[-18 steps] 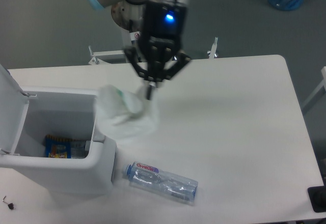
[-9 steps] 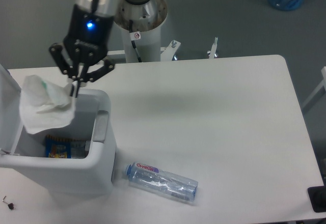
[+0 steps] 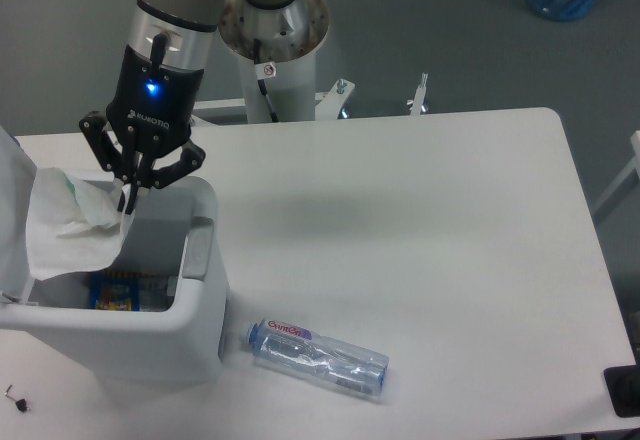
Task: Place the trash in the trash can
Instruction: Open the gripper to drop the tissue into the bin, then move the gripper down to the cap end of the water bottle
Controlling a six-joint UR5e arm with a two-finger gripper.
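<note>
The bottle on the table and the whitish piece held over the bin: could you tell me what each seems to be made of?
The bottle looks like thin clear plastic, glossy: the table shows through it, and glints run along its ribbed side.

The whitish scrap looks like soft, matte plastic film, though tissue or paper cannot be ruled out: it hangs crumpled and folded from the gripper.

The trash can appears to be smooth, opaque white moulded plastic.

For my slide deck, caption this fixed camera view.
Gripper holds whitish translucent plastic scrap over open white rectangular trash can; clear plastic water bottle lies on the table.
</note>
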